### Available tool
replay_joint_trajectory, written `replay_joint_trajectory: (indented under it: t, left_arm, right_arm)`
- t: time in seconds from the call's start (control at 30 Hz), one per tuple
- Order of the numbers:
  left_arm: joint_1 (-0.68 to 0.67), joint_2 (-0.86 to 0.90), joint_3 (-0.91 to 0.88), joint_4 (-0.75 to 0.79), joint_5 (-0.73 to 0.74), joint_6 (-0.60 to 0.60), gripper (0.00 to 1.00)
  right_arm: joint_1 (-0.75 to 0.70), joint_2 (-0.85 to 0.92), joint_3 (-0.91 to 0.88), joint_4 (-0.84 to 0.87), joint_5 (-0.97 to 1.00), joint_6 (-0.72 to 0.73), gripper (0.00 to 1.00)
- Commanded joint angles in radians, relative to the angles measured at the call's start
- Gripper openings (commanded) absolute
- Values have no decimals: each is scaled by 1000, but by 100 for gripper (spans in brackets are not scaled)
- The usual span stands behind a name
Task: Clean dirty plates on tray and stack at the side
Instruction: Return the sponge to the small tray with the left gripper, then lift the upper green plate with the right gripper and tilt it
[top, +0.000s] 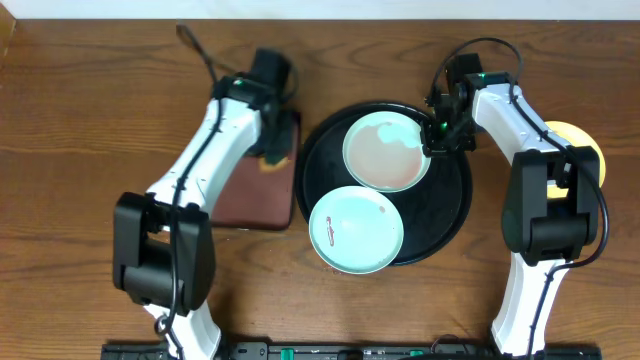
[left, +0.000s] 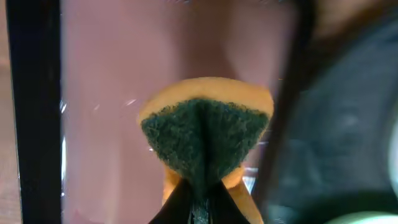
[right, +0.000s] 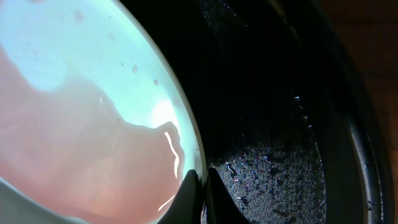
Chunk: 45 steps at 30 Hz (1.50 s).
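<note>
Two pale mint plates lie on the round black tray (top: 452, 212). The far plate (top: 385, 150) carries a wide pinkish film; the near plate (top: 355, 230) has a thin reddish smear. My right gripper (top: 437, 140) is shut on the far plate's right rim; in the right wrist view its tips (right: 202, 186) pinch the rim of that plate (right: 81, 124) over the tray floor (right: 267, 124). A pale yellow plate (top: 586, 140) lies on the table at the right, partly under the right arm. My left gripper (top: 274, 152) is shut on an orange sponge with a green scouring face (left: 205, 134).
A rectangular maroon tray with a black rim (top: 255, 190) lies left of the round tray, and the sponge hangs over its far right corner (left: 112, 93). The black tray's edge (left: 336, 143) shows just right of the sponge. Bare wooden table surrounds both trays.
</note>
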Motion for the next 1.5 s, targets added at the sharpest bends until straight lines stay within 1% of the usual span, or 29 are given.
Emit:
replay_joint_trajectory:
  t: [0.0, 0.1, 0.17, 0.2, 0.3, 0.33, 0.4, 0.43, 0.47, 0.5, 0.6, 0.63, 0.67, 0.83, 0.93, 1.07, 1.3, 1.4, 1.47]
  left_arm:
    - [41, 11, -123, 40, 10, 25, 10]
    - [70, 6, -130, 34, 14, 24, 16]
    - [85, -9, -110, 21, 30, 24, 17]
    - [90, -21, -98, 12, 33, 24, 22]
    - [96, -89, -71, 0, 33, 25, 32]
    - [96, -117, -67, 0, 33, 26, 36]
    - [96, -178, -62, 1, 33, 26, 49]
    - [96, -215, -62, 1, 32, 26, 55]
    - [96, -245, -62, 0, 32, 26, 60]
    - [96, -284, -62, 0, 32, 26, 63]
    - [96, -374, -62, -2, 32, 26, 73]
    - [96, -399, -62, -3, 32, 26, 74]
    - [96, -423, -62, -5, 32, 26, 77]
    - [96, -513, -63, -24, 32, 25, 81]
    - [96, -537, -63, -42, 32, 25, 82]
    - [96, -542, -63, -84, 33, 25, 83]
    - [96, -611, -63, -146, 32, 24, 83]
    - [96, -675, -63, -146, 32, 24, 83]
    - [96, -718, -63, -146, 32, 24, 83]
  right_arm:
    - [5, 31, -14, -6, 33, -9, 1]
    - [5, 31, -14, -5, 26, -9, 1]
    - [5, 31, -15, -2, 13, -9, 2]
    - [6, 31, -17, 3, 14, -9, 5]
    - [6, 31, -27, 33, 14, -8, 16]
    - [6, 31, -35, 47, 13, -8, 17]
    - [6, 31, -55, 76, 5, -4, 16]
    - [6, 31, -67, 90, -5, -1, 12]
    - [6, 31, -76, 101, -22, -2, 4]
    - [6, 31, -79, 104, -37, -2, 1]
    - [5, 15, -62, 89, -46, -2, 1]
    - [5, 2, -53, 79, -45, -2, 1]
    - [7, -17, -42, 72, -45, -3, 1]
    - [44, -161, 0, 86, -45, -37, 1]
    - [97, -254, 0, 143, -44, -61, 1]
    - [190, -323, 0, 223, -6, -66, 1]
    - [369, -319, 0, 386, 43, -66, 1]
    - [446, -300, 0, 475, 143, -68, 1]
    - [490, -283, 0, 523, 208, -96, 1]
